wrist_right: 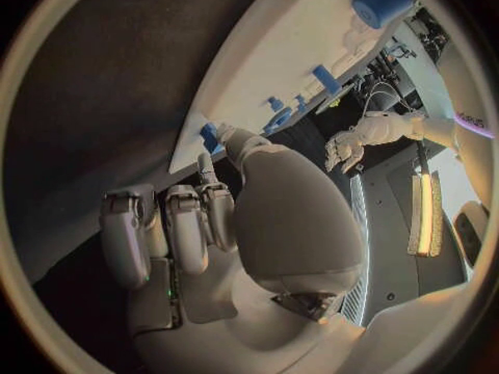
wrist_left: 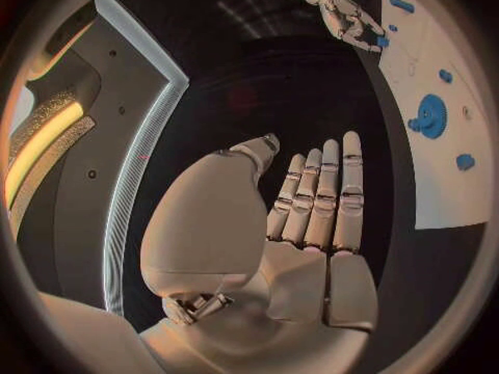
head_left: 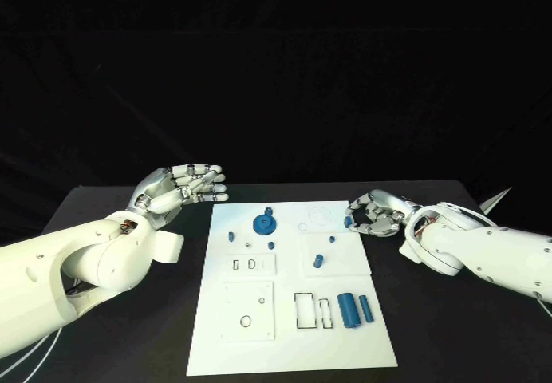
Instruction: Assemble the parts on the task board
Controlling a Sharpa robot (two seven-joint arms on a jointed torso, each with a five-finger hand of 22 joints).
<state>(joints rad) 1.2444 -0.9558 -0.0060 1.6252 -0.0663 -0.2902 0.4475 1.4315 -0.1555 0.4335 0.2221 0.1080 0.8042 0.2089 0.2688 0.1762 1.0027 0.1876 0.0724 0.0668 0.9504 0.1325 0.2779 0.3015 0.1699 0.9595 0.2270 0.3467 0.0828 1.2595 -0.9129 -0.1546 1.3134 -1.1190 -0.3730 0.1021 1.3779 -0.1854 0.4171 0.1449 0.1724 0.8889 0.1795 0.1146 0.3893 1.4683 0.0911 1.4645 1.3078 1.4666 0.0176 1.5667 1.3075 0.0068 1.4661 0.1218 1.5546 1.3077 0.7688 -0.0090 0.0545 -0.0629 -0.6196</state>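
Left hand [head_left: 182, 188] is up off the black surface [head_left: 138, 335], just past the far-left corner of the task board [head_left: 293, 351], fingers straight and side by side, palm bare, holding nothing; the left wrist view shows the same hand [wrist_left: 296, 224] flat and released. On the white board, going left to right: a small blue piece [head_left: 230, 235] near the left edge, then the blue gear [head_left: 265, 223] up at the far end with a little blue peg [head_left: 271, 246] just below it, then a blue upright piece [head_left: 319, 260] about mid-board and a tiny blue part [head_left: 331, 238] above it. Nearer the robot, two blue cylinders [head_left: 356, 309] lie side by side beside a rectangular outline [head_left: 312, 311]. There's also a round black ring [head_left: 245, 321] marked on the raised near-left panel. Over at the board's far-right edge, the right hand [head_left: 374, 214] has its fingers curled inward; from the right wrist view its fingers [wrist_right: 171, 233] are bent over close to a small blue part [wrist_right: 211, 137] at the board's edge, but I honestly can't tell if it's gripping it or just clenched next to it.
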